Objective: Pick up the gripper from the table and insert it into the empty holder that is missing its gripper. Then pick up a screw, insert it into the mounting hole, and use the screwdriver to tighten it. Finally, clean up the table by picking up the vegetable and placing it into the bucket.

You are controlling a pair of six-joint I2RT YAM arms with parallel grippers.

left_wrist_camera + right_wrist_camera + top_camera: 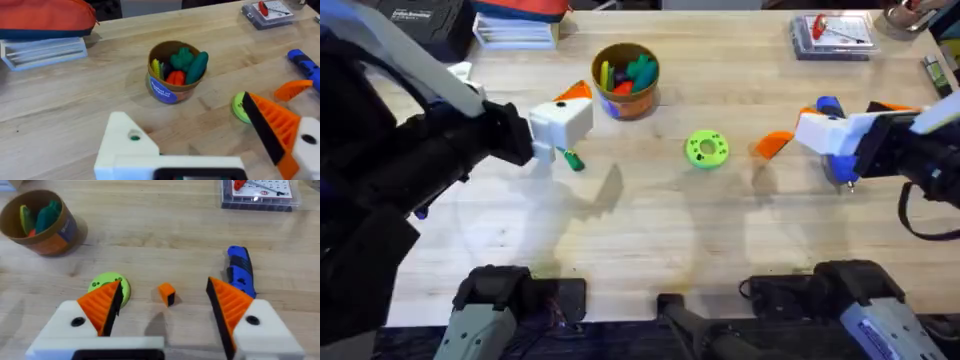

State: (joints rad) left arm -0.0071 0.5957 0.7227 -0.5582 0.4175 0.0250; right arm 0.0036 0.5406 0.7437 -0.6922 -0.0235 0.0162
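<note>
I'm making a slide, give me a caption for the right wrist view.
Open right gripper above the table, its orange pads flanking a loose orange gripper, with the screwdriver and bucket beyond.

Pale wood tabletop (pixel 650 240). Bucket (pixel 626 80) stood toward far edge, left of middle, toy vegetables inside. Green ring (pixel 707 148) lay near middle. Small green vegetable (pixel 570 158) lay left of ring. Loose orange gripper (pixel 773 143) right of ring; screwdriver (pixel 830 107) beyond it. Clear parts box (pixel 831 35) near far right corner, red pouch on white rack at far left.
</note>
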